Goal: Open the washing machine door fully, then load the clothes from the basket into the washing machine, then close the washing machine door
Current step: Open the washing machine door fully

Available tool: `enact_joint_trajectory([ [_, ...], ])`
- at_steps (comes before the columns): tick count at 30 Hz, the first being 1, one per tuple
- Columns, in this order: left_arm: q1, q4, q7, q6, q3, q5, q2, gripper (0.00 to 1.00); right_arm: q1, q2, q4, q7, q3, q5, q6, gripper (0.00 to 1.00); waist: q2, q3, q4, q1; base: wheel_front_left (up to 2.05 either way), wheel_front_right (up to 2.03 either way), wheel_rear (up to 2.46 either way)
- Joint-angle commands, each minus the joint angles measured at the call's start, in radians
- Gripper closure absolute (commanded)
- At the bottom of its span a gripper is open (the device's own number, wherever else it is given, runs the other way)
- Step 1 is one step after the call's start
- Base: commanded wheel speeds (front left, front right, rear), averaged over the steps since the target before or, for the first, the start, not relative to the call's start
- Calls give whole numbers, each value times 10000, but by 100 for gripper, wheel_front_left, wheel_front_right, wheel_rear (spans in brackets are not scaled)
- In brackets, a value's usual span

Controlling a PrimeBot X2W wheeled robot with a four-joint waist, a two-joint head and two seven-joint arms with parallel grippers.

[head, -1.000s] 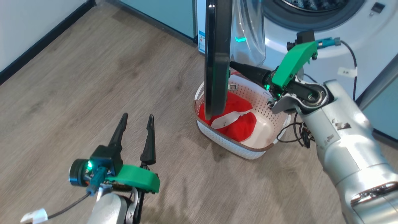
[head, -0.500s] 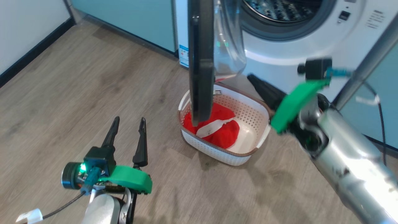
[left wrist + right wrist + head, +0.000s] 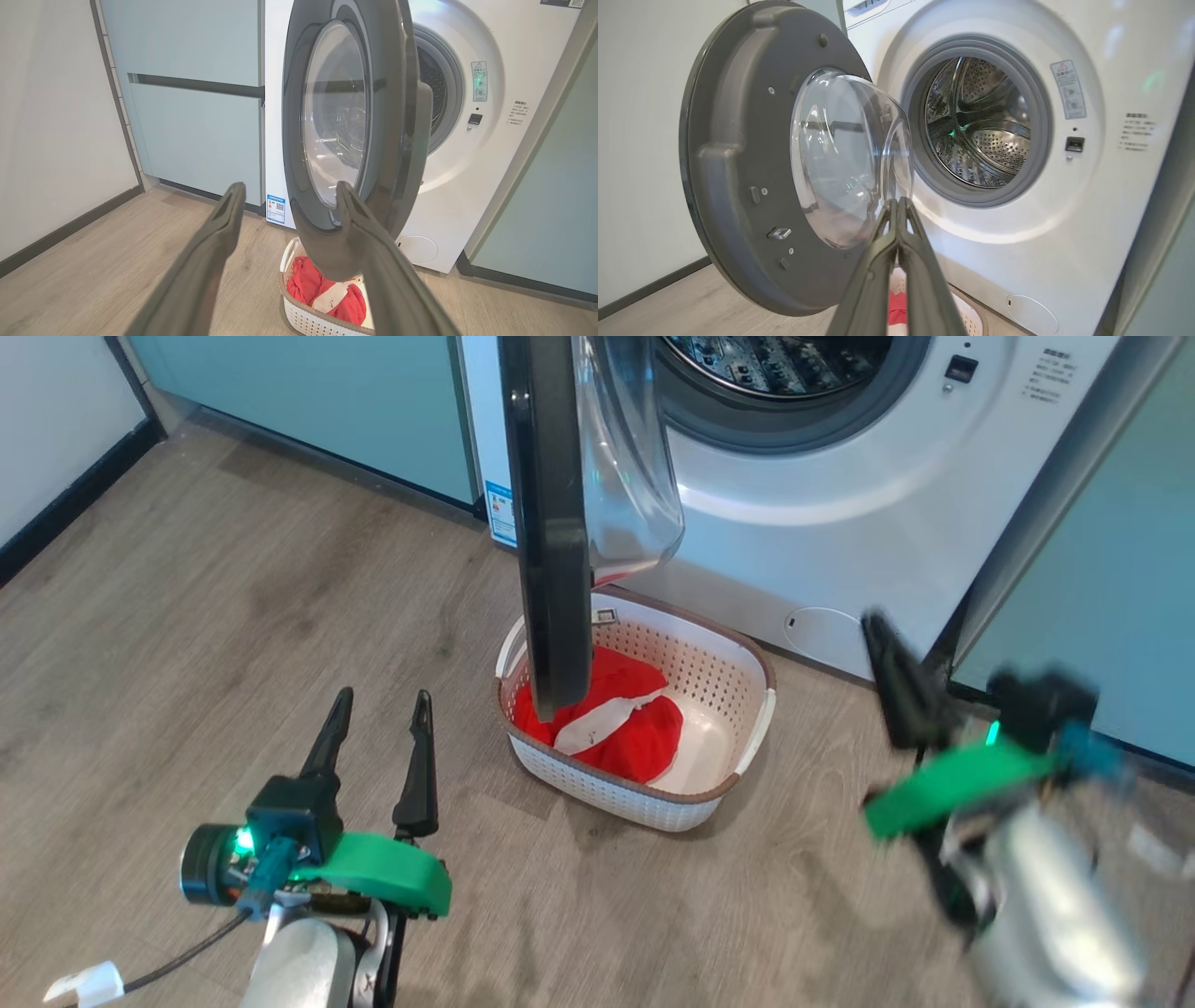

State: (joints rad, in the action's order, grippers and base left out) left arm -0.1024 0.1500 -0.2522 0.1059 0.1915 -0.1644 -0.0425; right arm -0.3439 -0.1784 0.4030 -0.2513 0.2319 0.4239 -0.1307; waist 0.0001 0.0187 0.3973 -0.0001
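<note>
Washing machine door [image 3: 551,523]: glossy black rim, clear bulging glass, open, lower edge over the basket [image 3: 607,793].
Basket: white perforated plastic, brown rim, on the wood-grain floor [image 3: 233,616].
Clothes [image 3: 644,747]: crumpled red and white, inside the basket.
Washing machine [image 3: 840,551]: white, perforated steel drum.
Cabinets [image 3: 308,401]: smooth teal.
My left gripper [image 3: 385,695]: fingers apart, empty.
My right gripper [image 3: 897,201]: fingers pressed together.

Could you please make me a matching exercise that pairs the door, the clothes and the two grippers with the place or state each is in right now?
Things
1. door
2. clothes
3. left gripper
4. right gripper

Places or states
A. jaws shut, holding nothing
B. lying in the basket
C. swung open
D. jaws apart, holding nothing

Pairs: 1-C, 2-B, 3-D, 4-A
</note>
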Motion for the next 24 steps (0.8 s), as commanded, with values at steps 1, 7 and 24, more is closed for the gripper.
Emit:
enact_joint_trajectory([
  [1,-422,-319,-95,41,-339,38,-77,0,701,681,-931,-100,-470,-858,0,100,-1,26,-62,1,0,0,0],
  [7,-380,-385,-95,84,-322,69,-77,0,2325,1267,-2303,-103,-1482,-2160,0,100,-1,84,-221,1,0,0,0],
  [24,-202,-257,-95,172,-132,67,-77,0,2831,1281,-2496,-104,-1443,-1958,0,0,-1,116,-337,1,0,0,0],
])
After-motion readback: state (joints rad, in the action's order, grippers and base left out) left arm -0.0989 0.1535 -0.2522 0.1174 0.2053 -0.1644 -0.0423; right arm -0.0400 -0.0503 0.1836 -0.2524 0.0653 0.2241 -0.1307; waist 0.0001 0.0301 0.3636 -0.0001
